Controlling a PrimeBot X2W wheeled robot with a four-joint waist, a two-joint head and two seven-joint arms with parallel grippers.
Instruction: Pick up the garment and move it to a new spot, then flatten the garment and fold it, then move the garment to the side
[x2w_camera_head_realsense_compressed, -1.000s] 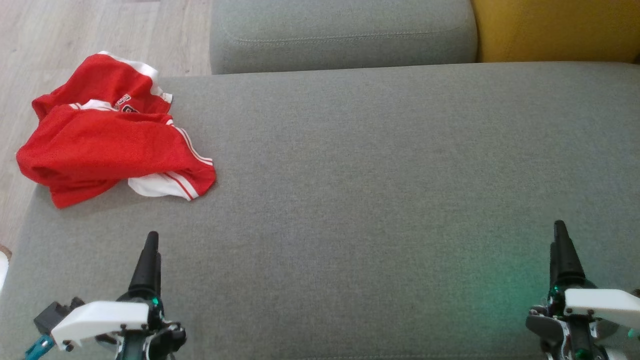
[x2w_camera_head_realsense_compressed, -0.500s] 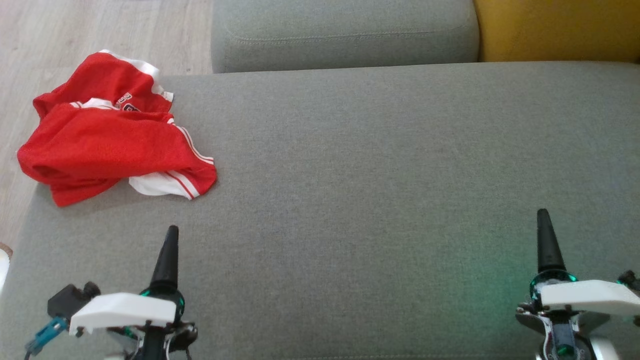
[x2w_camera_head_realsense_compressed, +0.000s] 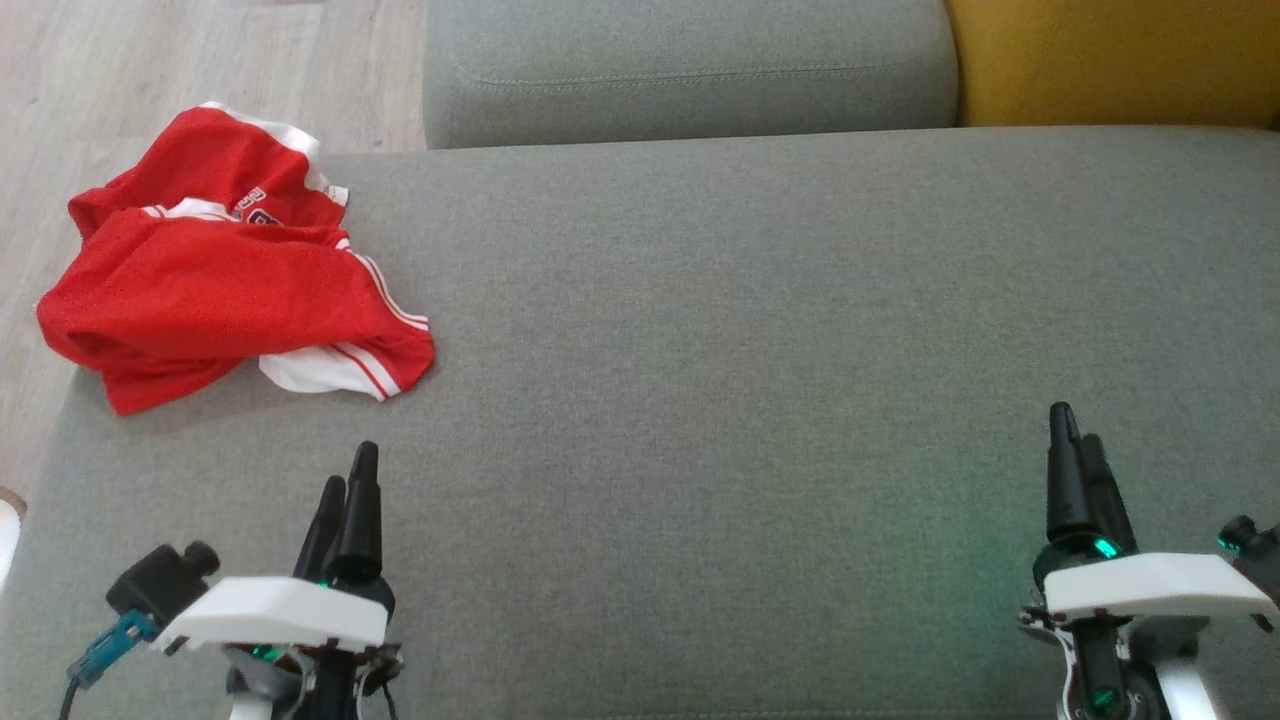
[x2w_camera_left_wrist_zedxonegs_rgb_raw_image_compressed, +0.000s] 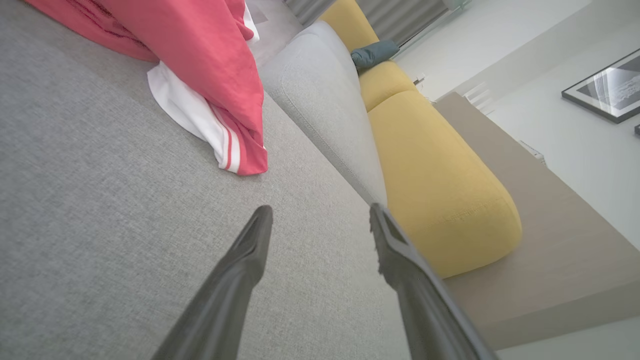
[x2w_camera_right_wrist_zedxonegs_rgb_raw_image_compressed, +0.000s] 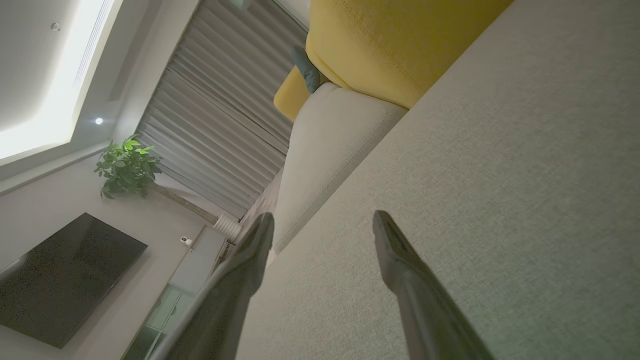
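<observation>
one crumpled garment (x2w_camera_head_realsense_compressed: 200, 290) lies lengthwise left-to-right, striped edge pointing right.

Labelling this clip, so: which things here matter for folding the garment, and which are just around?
Job: garment, grey seat, left gripper, right gripper.
Just around: yellow cushion, back cushion, plant, TV, framed picture.

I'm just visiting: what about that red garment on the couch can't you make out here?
- Head view: the lettering on the garment is mostly tucked under a fold, unreadable.
- Head view: what kind of garment it is; it lies crumpled over itself.
- Left wrist view: the top edge cuts off most of the garment.
</observation>
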